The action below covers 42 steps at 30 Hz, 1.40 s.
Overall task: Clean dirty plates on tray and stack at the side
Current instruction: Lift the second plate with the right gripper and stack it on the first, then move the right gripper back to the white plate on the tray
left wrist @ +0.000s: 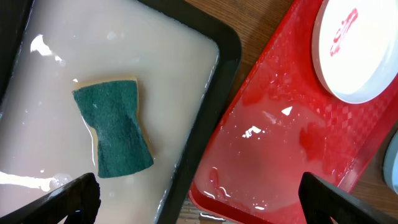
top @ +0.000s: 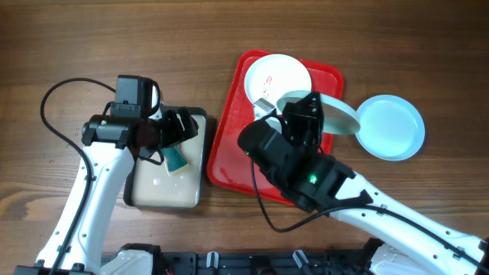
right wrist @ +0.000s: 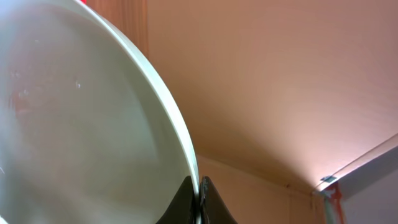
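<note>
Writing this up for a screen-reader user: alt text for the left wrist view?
A green sponge lies in milky liquid in a black-rimmed tray. Beside it sits the wet red tray, a white plate with red smears at its upper right. The left fingers, spread wide at the bottom corners, hold nothing.

In the overhead view, the right arm [top: 321, 179] is covering the middle of the red tray [top: 225, 151]. It is also hiding the near rim of the white plate [top: 276, 75] and the left part of the raised mint plate [top: 341, 116]. The left arm [top: 107, 164] is overlapping the cream tray [top: 164, 192] and the top of the green sponge [top: 176, 160].

In the left wrist view, the picture's top and right edges are cutting the white plate, and only the tips of the left jaws are showing. A pale sliver [left wrist: 393, 165] at the right edge is too little to name.

In the right wrist view, the blurred mint plate is running off left, top and bottom, and only the dark tips of the right jaws are showing.
</note>
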Tool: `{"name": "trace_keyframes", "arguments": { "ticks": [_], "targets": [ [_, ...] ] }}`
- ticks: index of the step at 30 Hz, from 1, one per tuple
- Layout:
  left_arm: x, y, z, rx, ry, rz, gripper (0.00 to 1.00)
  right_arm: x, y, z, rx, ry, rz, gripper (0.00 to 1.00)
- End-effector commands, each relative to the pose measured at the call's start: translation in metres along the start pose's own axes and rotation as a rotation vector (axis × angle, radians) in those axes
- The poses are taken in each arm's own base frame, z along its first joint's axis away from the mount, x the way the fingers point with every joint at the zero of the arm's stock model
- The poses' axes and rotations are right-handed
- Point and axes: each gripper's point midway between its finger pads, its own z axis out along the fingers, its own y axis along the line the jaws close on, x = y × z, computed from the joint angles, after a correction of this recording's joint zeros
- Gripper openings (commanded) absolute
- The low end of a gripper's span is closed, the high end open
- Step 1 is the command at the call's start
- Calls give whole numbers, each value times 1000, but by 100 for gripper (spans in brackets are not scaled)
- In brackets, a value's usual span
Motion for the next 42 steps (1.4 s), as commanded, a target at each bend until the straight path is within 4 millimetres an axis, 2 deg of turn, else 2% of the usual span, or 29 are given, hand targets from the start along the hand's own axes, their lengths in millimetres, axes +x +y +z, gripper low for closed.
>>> {"name": "trace_keyframes", "arguments": {
  "ticks": [1,5,6,8,9,10,13,15,17,19,21,23,26,28,30,31,32,33,35,36,40,42],
  "targets": [
    [-4,-3,-4,19,-8,-1,100,0,-20,-9,45,-3,16,4],
    [-4,-3,-4,19,-8,-2,100,-8,-19,-9,27,-49,130,4],
    [-4,-3,-4,19,-8,-2,100,-13,-16,-7,2,-81,232,4],
    [-4,-3,-4,19,-8,-2,100,-22,-5,1,-93,-130,563,4],
    [-4,-3,-4,19,-8,-2,100,-27,6,5,-183,-149,761,4],
    [-4,-3,-4,19,-8,-2,100,-36,19,5,-294,-174,886,4],
    [-4,-3,-4,19,-8,-2,100,-61,63,-4,-701,-211,1085,4],
    [-4,-3,-4,19,-8,-2,100,-58,76,-1,-844,-154,1205,4],
    [-4,-3,-4,19,-8,-2,100,-38,90,13,-941,-11,1352,4],
    [-4,-3,-4,19,-8,-2,100,-9,106,30,-1062,162,1516,4],
    [-4,-3,-4,19,-8,-2,100,15,112,46,-1147,235,1626,4],
    [-4,-3,-4,19,-8,-2,100,49,111,68,-1192,288,1788,4],
    [-4,-3,-4,19,-8,-2,100,118,116,103,-1108,408,2032,4],
    [-4,-3,-4,19,-8,-2,100,169,129,118,-995,521,2150,4],
    [-4,-3,-4,19,-8,-2,100,210,145,126,-887,644,2219,4],
    [-4,-3,-4,19,-8,-2,100,241,164,130,-801,769,2247,4],
    [-4,-3,-4,19,-8,-2,100,253,174,131,-776,825,2252,4],
    [-4,-3,-4,19,-8,-2,100,262,186,132,-765,882,2254,4],
    [-4,-3,-4,19,-8,-2,100,264,203,134,-796,946,2251,4],
    [-4,-3,-4,19,-8,-2,100,259,217,134,-845,998,2234,4],
    [-4,-3,-4,19,-8,-2,100,243,250,129,-980,1122,2174,4],
    [-4,-3,-4,19,-8,-2,100,234,264,130,-1042,1129,2124,11]
  ]
}}
